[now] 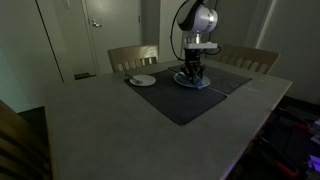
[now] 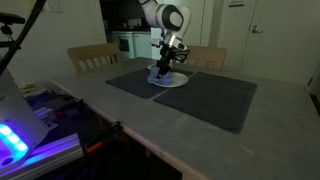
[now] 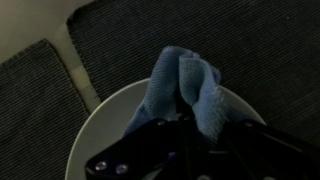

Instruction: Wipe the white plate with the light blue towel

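Note:
A white plate (image 3: 100, 130) lies on a dark placemat (image 3: 250, 50). A light blue towel (image 3: 190, 85) is bunched on the plate. My gripper (image 3: 185, 118) is shut on the light blue towel and presses it down onto the plate. In both exterior views the gripper (image 1: 191, 72) (image 2: 163, 68) is tilted over the plate (image 1: 194, 83) (image 2: 172, 82), with the towel (image 1: 189, 77) (image 2: 159, 73) under its fingers. The fingertips are hidden in the towel's folds.
A second small white plate (image 1: 141, 80) sits on the placemat (image 1: 180, 100) near a wooden chair (image 1: 133, 55). Another chair (image 1: 248, 58) stands at the far side. A second placemat (image 2: 215, 98) lies beside. A device with purple lights (image 2: 25, 140) sits at the table's edge.

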`<state>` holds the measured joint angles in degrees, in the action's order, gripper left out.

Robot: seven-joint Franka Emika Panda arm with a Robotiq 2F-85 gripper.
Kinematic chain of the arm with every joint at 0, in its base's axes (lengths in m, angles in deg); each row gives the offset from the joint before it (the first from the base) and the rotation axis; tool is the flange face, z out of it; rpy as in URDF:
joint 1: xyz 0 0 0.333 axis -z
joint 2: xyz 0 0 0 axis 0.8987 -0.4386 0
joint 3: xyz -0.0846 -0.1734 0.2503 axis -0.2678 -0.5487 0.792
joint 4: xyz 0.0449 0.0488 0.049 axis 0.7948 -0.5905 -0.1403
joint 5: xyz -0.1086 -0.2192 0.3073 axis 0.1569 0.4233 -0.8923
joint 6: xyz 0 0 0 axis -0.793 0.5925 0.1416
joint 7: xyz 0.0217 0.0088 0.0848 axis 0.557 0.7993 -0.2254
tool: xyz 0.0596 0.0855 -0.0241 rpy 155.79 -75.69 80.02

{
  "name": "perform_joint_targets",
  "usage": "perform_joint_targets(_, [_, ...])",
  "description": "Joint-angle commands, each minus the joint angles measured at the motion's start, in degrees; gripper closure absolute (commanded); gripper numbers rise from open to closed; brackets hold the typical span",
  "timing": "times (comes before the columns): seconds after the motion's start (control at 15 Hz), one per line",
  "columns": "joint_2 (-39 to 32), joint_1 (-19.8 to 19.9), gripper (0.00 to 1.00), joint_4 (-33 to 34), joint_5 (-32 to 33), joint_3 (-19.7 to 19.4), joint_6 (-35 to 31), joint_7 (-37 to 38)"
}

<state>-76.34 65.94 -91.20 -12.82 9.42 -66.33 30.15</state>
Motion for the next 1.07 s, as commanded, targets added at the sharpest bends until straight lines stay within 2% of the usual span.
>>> perform_joint_targets(0.0, [-3.3, 1.4, 0.98, 2.4, -2.8, 1.6, -3.8, -2.3])
perform_joint_targets(0.2, [-3.1, 1.0, 0.98, 2.2, -2.4, 0.9, -6.9, -2.0])
perform_joint_targets(0.73, [-2.5, -1.0, 0.98, 1.2, 3.7, -1.9, -12.6, 0.9])
perform_joint_targets(1.0, [-1.7, -3.6, 0.98, 0.2, 9.4, -4.9, -14.9, 6.3])
